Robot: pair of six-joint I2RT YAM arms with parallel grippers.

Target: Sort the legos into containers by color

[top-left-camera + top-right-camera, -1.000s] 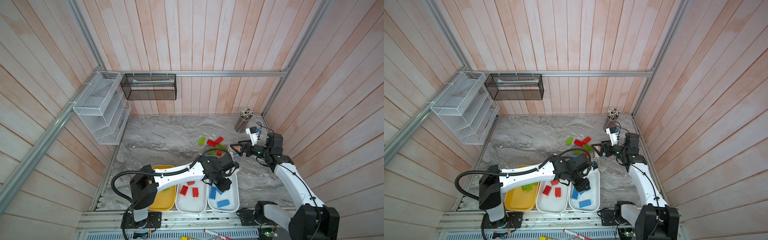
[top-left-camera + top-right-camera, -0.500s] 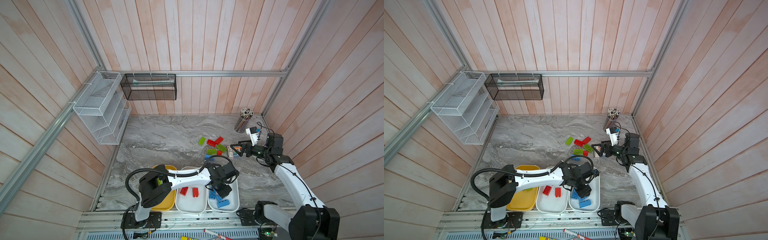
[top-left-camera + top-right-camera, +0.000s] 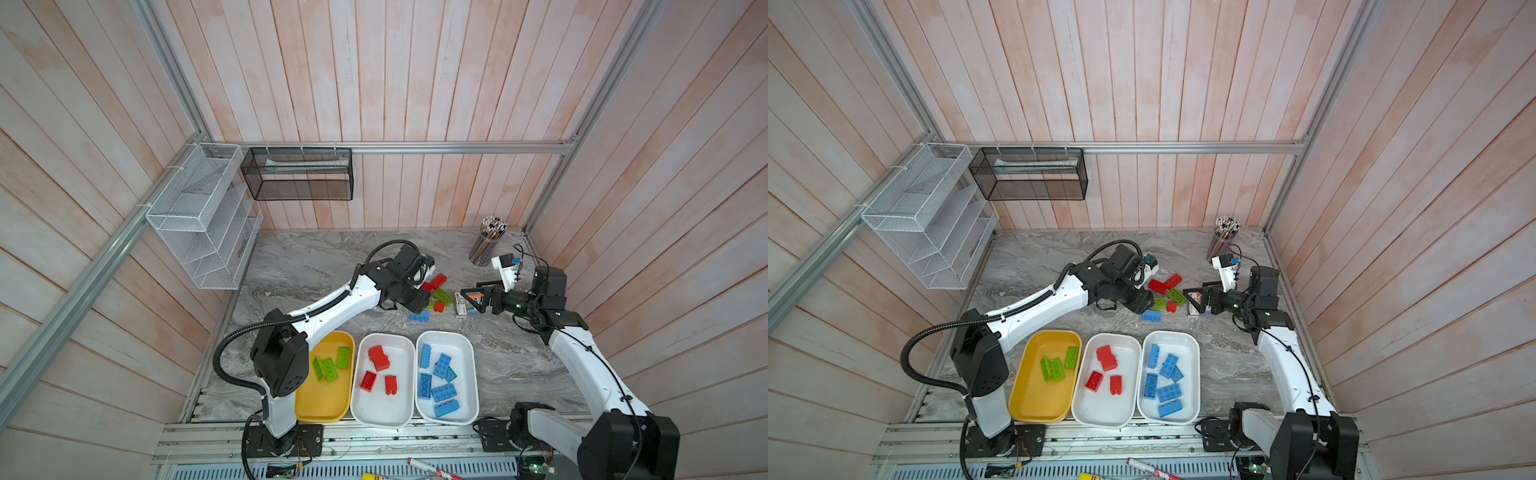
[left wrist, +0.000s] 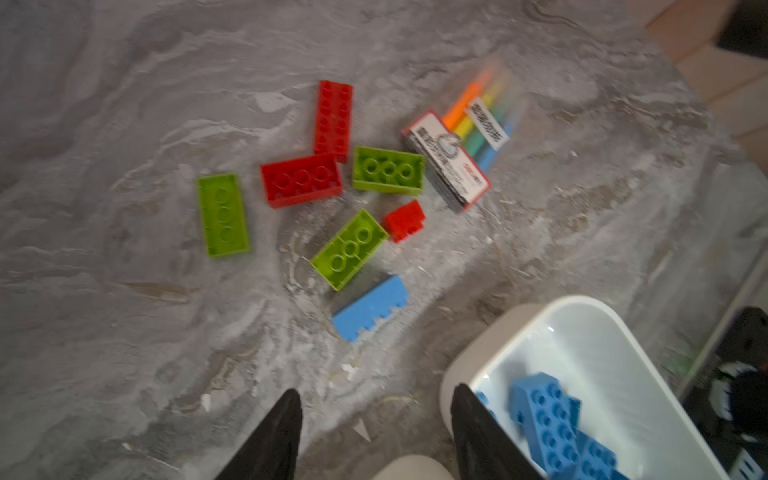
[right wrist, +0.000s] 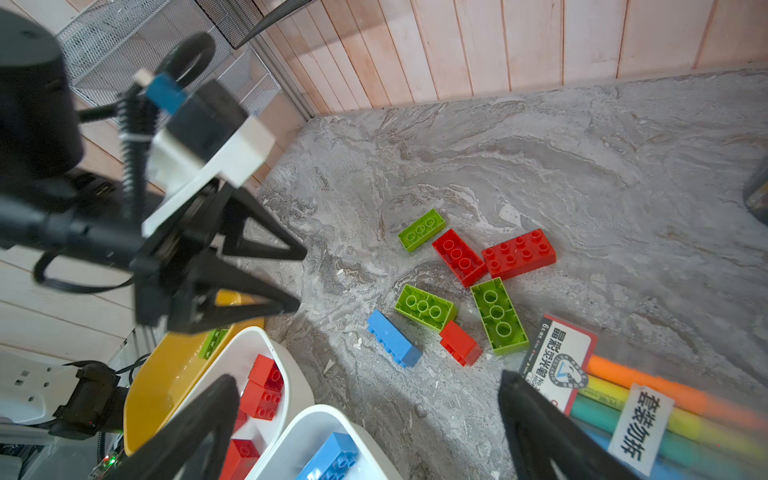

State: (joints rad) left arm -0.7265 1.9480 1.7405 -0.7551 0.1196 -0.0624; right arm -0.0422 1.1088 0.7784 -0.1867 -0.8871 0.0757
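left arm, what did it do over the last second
The left gripper has swung from over the white tray of blue bricks back to the loose bricks on the table, its jaws now apart and empty. The right gripper stayed open by the rainbow pack. Nothing else moved.

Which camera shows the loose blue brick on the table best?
The right wrist view: the blue brick is large, sharp and unobstructed there. The left wrist view also shows the brick whole, but blurred. In both top views it is only a small blue speck among the other loose bricks.
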